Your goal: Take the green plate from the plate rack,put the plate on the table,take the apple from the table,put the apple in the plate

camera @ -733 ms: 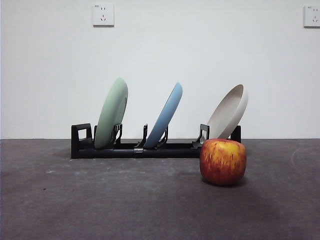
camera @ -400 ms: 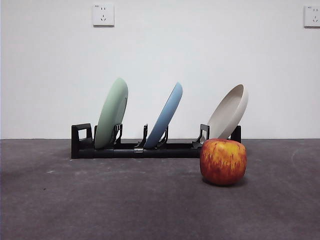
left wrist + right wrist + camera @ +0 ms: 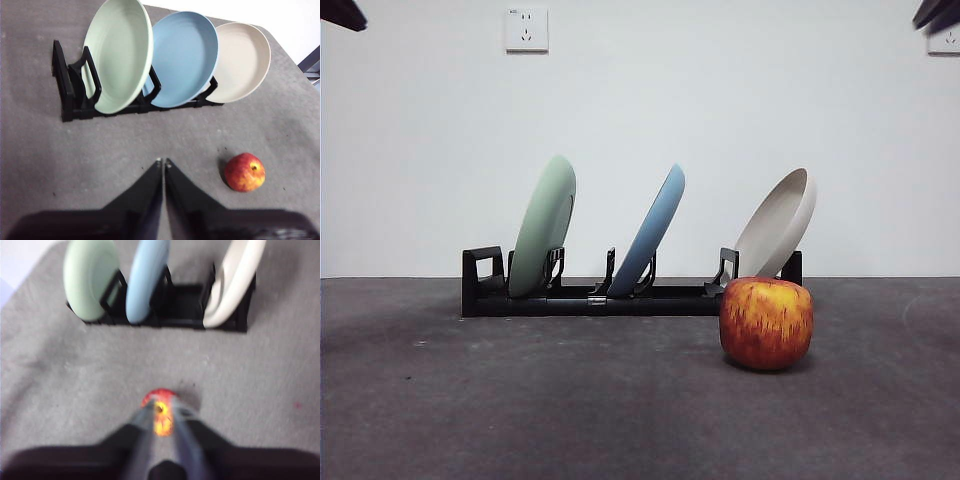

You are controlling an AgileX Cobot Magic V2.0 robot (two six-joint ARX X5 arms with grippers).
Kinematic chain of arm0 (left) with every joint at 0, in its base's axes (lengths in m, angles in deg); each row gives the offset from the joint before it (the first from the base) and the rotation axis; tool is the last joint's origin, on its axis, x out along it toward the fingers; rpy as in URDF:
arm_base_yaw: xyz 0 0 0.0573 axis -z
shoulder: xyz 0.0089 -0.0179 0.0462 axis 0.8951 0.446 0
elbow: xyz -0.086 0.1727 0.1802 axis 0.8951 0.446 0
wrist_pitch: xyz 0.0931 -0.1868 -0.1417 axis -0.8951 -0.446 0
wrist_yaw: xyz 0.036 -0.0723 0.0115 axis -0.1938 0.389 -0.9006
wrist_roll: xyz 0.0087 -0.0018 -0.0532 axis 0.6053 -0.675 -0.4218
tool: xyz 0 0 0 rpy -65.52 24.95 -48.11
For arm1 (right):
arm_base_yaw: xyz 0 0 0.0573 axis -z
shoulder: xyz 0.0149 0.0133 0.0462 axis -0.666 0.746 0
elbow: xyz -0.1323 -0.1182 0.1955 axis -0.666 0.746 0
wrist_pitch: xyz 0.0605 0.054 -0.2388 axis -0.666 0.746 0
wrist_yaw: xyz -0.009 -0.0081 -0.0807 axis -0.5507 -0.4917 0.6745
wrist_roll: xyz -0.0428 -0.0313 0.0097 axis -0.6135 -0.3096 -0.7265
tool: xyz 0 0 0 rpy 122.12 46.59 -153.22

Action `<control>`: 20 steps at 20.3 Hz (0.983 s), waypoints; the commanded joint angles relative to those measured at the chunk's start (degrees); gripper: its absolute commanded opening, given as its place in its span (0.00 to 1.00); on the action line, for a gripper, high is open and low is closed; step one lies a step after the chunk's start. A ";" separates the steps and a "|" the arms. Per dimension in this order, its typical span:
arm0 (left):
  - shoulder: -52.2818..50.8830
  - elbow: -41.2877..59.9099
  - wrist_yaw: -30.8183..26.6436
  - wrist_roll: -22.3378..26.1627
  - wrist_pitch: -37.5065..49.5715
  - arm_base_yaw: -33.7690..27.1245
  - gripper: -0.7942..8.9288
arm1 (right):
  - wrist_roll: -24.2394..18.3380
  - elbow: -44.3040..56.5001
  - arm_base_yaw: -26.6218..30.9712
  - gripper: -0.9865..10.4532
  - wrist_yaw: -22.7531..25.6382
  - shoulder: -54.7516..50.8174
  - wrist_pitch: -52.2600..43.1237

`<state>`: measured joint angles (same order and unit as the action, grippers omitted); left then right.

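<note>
The green plate (image 3: 544, 225) stands tilted in the left slot of the black plate rack (image 3: 590, 298). It also shows in the left wrist view (image 3: 120, 52) and the right wrist view (image 3: 90, 277). The apple (image 3: 766, 323) rests on the table (image 3: 570, 400) in front of the rack's right end. My left gripper (image 3: 163, 162) is shut and empty, high above the table, short of the rack and apart from the apple (image 3: 244, 172). My right gripper (image 3: 161, 416) is blurred, with the apple (image 3: 159, 396) showing past its tips.
A blue plate (image 3: 650, 232) stands in the rack's middle slot and a beige plate (image 3: 778, 225) in its right slot. A black arm tip shows at the top left corner (image 3: 342, 12) and another at the top right corner (image 3: 932, 12). A white wall stands behind.
Black arm tips have come into the front view at both top corners. The plates, rack and apple have not moved.
</note>
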<state>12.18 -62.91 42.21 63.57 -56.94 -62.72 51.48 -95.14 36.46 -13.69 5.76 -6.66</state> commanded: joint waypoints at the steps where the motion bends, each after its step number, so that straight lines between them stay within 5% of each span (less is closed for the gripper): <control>1: 2.47 -1.90 0.35 1.09 0.92 0.02 0.45 | -0.57 -0.15 -0.02 0.37 -0.17 0.76 0.39; 20: 52.04 -45.44 -2.08 1.31 4.46 9.46 0.46 | 0.52 -0.15 -0.02 0.36 -0.17 0.90 0.44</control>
<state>63.56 -108.53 40.06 64.21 -52.28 -53.41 51.59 -95.14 36.48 -13.78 6.61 -5.89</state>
